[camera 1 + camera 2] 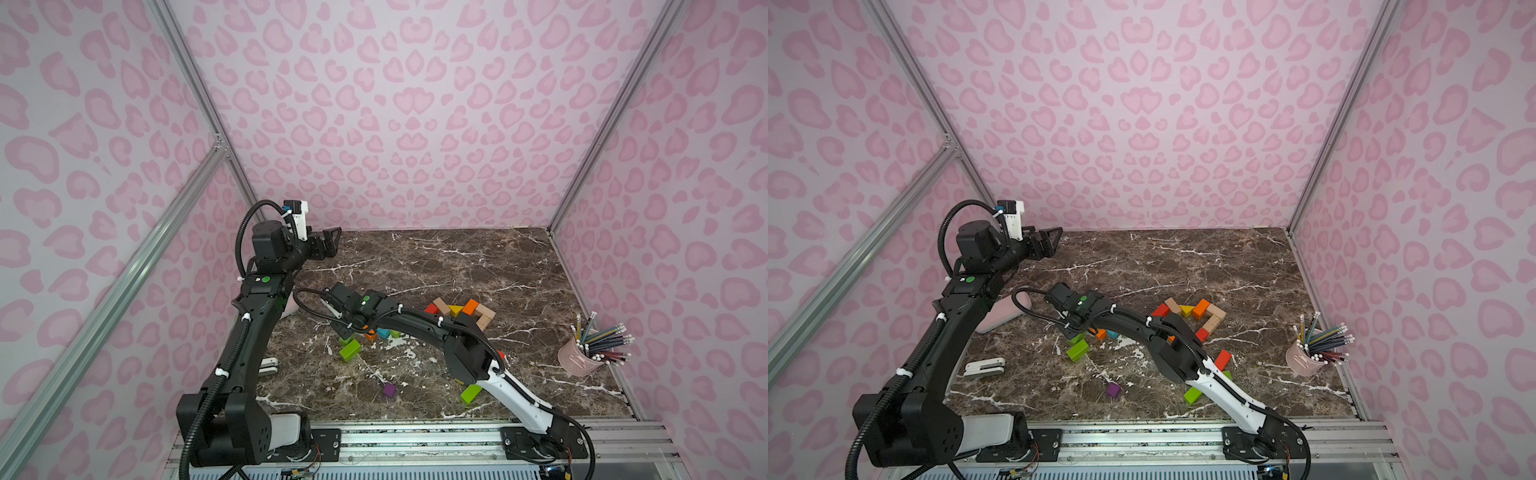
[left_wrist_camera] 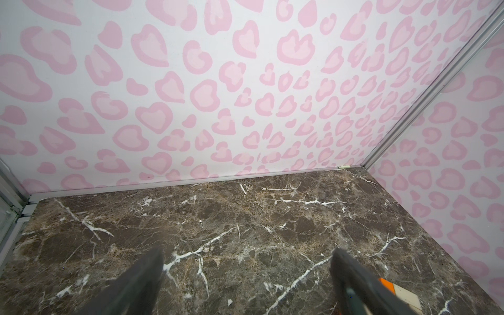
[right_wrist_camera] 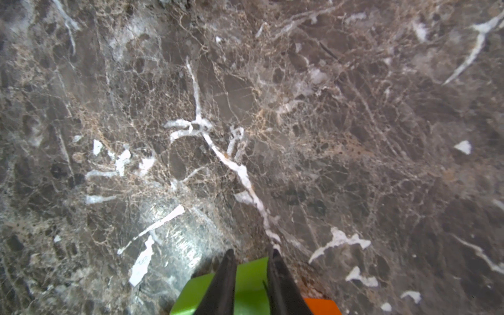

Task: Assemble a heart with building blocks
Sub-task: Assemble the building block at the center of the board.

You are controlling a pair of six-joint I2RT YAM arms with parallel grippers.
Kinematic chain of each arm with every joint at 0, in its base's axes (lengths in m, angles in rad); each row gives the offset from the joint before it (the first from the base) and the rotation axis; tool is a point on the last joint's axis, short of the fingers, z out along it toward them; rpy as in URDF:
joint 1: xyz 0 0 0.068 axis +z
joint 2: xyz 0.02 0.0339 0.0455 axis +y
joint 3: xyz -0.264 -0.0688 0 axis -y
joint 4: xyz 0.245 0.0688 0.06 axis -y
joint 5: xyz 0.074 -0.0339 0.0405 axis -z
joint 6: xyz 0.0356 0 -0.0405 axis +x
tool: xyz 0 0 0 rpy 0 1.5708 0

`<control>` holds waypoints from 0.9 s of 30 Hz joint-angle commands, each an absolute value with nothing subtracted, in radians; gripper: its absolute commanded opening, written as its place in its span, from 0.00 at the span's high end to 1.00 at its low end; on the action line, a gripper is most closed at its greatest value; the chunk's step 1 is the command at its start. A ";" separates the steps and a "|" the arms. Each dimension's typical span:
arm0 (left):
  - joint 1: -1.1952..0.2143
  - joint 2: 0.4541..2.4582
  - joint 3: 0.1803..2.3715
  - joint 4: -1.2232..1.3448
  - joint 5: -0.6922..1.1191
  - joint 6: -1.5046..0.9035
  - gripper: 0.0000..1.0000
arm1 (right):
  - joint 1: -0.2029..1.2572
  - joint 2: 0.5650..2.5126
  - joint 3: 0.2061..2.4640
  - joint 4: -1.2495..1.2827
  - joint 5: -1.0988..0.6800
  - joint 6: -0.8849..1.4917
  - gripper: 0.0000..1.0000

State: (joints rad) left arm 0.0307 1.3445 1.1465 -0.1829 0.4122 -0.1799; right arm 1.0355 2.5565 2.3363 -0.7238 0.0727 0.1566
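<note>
The heart looks maybe a third done. There's a bent row of blocks sitting right of the worktop's middle. It runs red, plain wood, yellow, orange, then plain wood pieces turning toward the front edge and one more red. That reads like the top humps plus one side. The other side and the bottom point aren't there, so most of the outline is left to build.

The right gripper is down at the loose pile left of centre. Its jaws are partly open over a green block, with an orange block just beside it. Can't tell whether the green one is off the surface yet. The left gripper hangs over the back left corner, jaws spread wide with nothing in them.

Plenty of spares are lying around. There's a green brick by the pile, plus a purple cube and a second green brick near the front edge.
</note>
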 commanded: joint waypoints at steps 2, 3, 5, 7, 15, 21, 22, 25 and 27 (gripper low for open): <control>0.033 1.342 1.144 -0.156 0.416 -0.169 0.02 | 1.035 2.541 2.350 -0.740 0.104 0.155 0.76; 0.033 1.341 1.144 -0.155 0.416 -0.170 0.02 | 1.035 2.540 2.348 -0.741 0.104 0.155 0.76; 0.032 1.341 1.144 -0.155 0.417 -0.170 0.02 | 1.037 2.536 2.345 -0.742 0.108 0.153 0.76; 0.032 1.340 1.144 -0.155 0.416 -0.169 0.02 | 1.037 2.531 2.340 -0.741 0.113 0.152 0.77; 0.032 1.336 1.142 -0.154 0.416 -0.168 0.02 | 1.039 2.508 2.305 -0.730 0.121 0.147 0.78; 0.033 1.333 1.141 -0.154 0.417 -0.169 0.02 | 1.042 2.502 2.290 -0.726 0.121 0.140 0.78; 0.033 1.333 1.140 -0.153 0.417 -0.168 0.02 | 1.043 2.502 2.290 -0.726 0.122 0.138 0.78; 0.032 1.331 1.140 -0.156 0.415 -0.167 0.02 | 1.044 2.505 2.290 -0.730 0.126 0.135 0.78; 0.032 1.330 1.141 -0.155 0.416 -0.167 0.02 | 1.045 2.505 2.290 -0.733 0.130 0.137 0.78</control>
State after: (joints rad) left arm 0.0311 1.3361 1.1412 -0.1833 0.4122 -0.1764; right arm 1.0409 2.5168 2.2887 -0.7349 0.1131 0.1459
